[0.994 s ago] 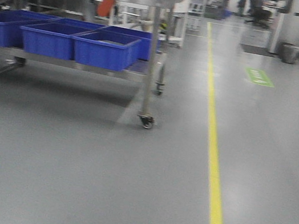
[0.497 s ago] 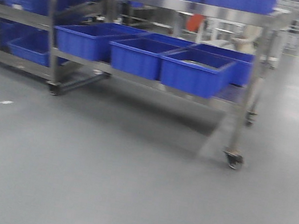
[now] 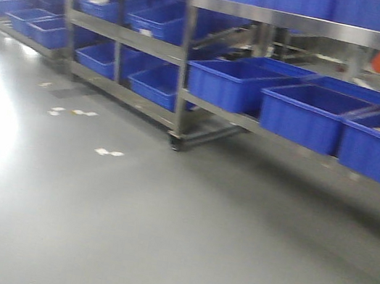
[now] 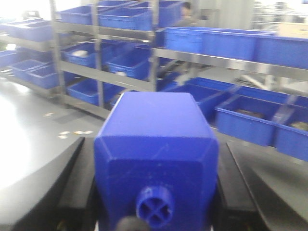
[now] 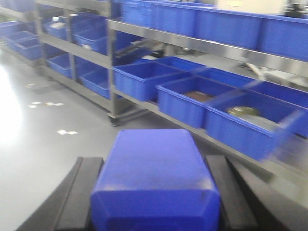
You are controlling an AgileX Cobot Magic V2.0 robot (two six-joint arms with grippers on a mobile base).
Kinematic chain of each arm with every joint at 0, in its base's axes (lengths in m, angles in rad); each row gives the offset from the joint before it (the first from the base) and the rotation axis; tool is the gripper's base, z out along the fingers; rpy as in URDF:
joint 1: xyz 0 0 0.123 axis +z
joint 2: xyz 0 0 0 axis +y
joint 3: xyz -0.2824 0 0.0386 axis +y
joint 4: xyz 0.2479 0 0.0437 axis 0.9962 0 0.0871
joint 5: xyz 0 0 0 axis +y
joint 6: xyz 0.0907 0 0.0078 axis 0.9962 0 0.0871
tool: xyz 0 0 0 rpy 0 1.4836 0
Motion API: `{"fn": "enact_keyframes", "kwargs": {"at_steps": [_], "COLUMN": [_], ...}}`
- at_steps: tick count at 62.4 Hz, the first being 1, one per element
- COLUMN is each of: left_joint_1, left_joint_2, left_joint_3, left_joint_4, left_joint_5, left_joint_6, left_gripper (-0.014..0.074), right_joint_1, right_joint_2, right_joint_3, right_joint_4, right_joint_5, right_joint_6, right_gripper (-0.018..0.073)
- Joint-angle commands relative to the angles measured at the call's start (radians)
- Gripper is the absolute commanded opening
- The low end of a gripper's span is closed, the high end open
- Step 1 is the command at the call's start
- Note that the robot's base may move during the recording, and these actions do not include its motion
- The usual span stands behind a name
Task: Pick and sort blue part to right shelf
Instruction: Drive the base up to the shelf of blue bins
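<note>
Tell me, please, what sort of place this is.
Probably a factory or warehouse parts-storage area: long stainless-steel racks filled with rows of blue plastic bins, standing on a smooth grey industrial floor.

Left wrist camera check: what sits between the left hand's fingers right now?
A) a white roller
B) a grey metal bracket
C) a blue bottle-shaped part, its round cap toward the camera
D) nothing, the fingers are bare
C: the left hand has the blue part filling the gap between its dark fingers, and the part's cross-marked round cap faces the lens.
</note>
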Motion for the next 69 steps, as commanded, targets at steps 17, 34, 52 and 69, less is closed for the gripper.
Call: {"fn": "enact_keyframes", "kwargs": {"at_steps": [17, 34, 52, 69], "left_joint_1": [-0.001, -0.001, -0.001, -0.001], "left_joint_2": [0.007, 0.007, 0.007, 0.007], "left_joint_3": [-0.03, -0.03, -0.03, -0.03], "left_joint_4": [0.001, 0.001, 0.001, 0.001], "left_joint_5": [-0.1, -0.1, -0.1, -0.1], "left_joint_6": [0.002, 0.002, 0.002, 0.002], "left_gripper": [0.0331, 0.0331, 0.0331, 0.0331], "right_joint_1": [-0.003, -0.003, -0.003, -0.003], "right_joint_2": [0.007, 0.007, 0.007, 0.007], "right_joint_3": [-0.03, -0.03, -0.03, -0.03], "right_joint_4": [0.003, 0.003, 0.003, 0.003], "right_joint_5": [-0.097, -0.097, -0.097, -0.097], "right_joint_6": [-0.007, -0.007, -0.007, -0.007], "right_gripper": [0.0445, 0.0445, 0.0445, 0.0445]}}
